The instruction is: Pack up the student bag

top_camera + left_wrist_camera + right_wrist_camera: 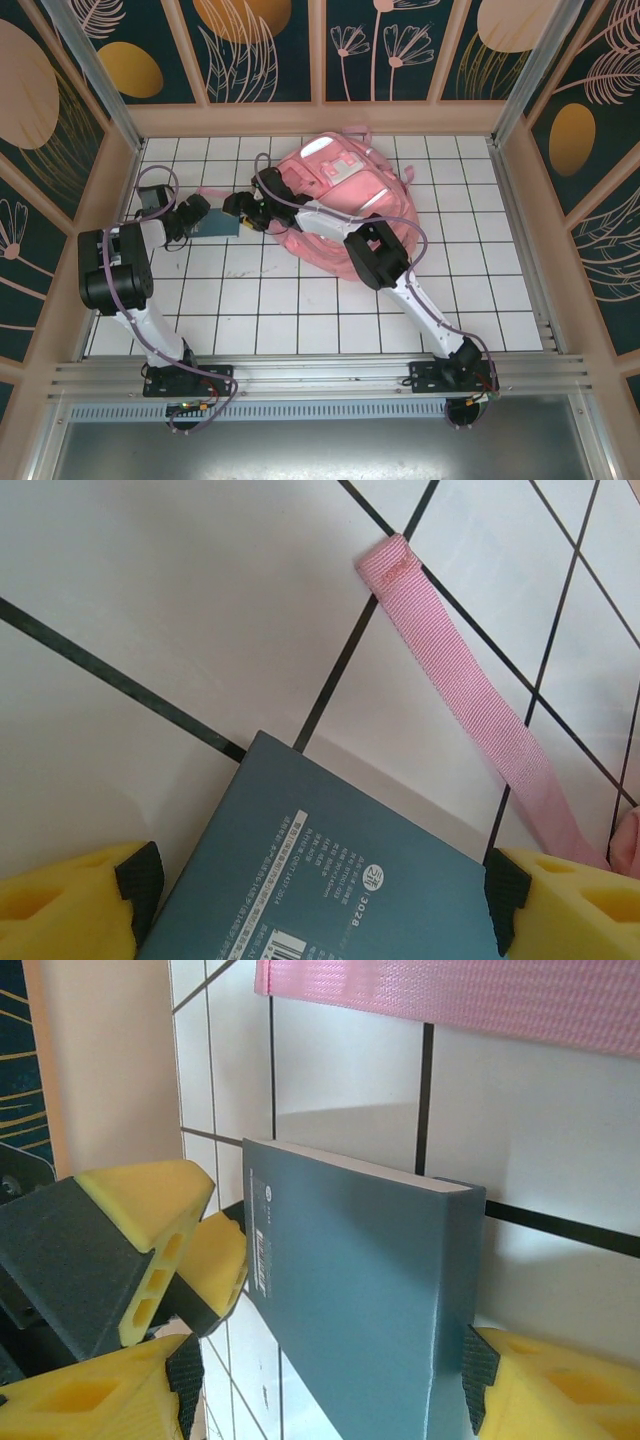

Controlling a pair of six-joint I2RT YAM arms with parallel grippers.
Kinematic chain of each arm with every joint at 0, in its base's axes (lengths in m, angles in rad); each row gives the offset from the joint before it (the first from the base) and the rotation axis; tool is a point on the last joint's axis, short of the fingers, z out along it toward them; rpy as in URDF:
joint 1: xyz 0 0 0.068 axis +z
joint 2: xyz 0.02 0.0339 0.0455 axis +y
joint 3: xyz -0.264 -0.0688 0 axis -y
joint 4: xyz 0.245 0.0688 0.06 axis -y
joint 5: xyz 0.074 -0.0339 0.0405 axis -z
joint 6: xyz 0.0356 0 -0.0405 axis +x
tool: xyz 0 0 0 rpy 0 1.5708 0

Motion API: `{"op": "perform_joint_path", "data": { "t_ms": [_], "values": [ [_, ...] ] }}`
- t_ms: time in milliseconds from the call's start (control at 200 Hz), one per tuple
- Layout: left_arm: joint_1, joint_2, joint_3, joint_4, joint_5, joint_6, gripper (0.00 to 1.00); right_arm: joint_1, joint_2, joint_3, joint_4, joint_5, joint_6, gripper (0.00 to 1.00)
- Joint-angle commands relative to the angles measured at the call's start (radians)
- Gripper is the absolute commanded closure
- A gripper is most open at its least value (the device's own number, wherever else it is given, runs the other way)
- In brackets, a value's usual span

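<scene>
The student bag point(345, 190), a large pink backpack, lies at the back middle of the tiled table. Left of it a teal book point(214, 226) hangs between both grippers. My left gripper point(195, 214) is shut across the book's width, and in the left wrist view the book point(330, 860) spans from pad to pad of that gripper point(322, 890). My right gripper point(240, 208) stands open around the book point(360, 1300). In the right wrist view one pad point(480, 1380) touches the spine, and the other is apart from the cover. A pink strap point(470, 690) lies flat on the tiles.
The table point(300, 300) is white tile with dark grid lines, boxed in by wooden walls point(110, 200). A metal rail point(320, 372) runs along the near edge by the arm bases. The left gripper's yellow fingers point(150, 1240) show beside the book in the right wrist view.
</scene>
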Motion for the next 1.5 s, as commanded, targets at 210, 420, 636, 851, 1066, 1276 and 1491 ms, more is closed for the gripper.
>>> {"op": "perform_joint_path", "data": {
  "t_ms": [210, 420, 636, 851, 1066, 1276, 1491],
  "values": [
    [-0.069, 0.009, -0.042, -0.117, 0.160, -0.063, 0.15, 0.029, -0.094, -0.238, 0.298, -0.207, 0.095, 0.30],
    [-0.069, 0.021, -0.046, -0.119, 0.152, -0.058, 0.15, 0.019, -0.152, -0.309, 0.379, -0.226, 0.116, 0.30],
    [-0.070, 0.013, -0.049, -0.118, 0.158, -0.056, 0.15, 0.028, -0.146, -0.326, 0.448, -0.243, 0.162, 0.30],
    [-0.069, 0.010, -0.048, -0.124, 0.155, -0.052, 0.15, 0.041, -0.137, -0.256, 0.475, -0.257, 0.195, 0.30],
    [-0.069, 0.010, -0.041, -0.135, 0.152, -0.042, 0.15, 0.055, -0.109, -0.193, 0.417, -0.260, 0.167, 0.29],
    [-0.069, 0.011, -0.039, -0.133, 0.155, -0.043, 0.15, 0.065, -0.092, -0.164, 0.366, -0.249, 0.132, 0.29],
    [-0.069, 0.008, -0.041, -0.130, 0.161, -0.045, 0.15, 0.075, -0.026, -0.086, 0.273, -0.230, 0.100, 0.29]
  ]
}}
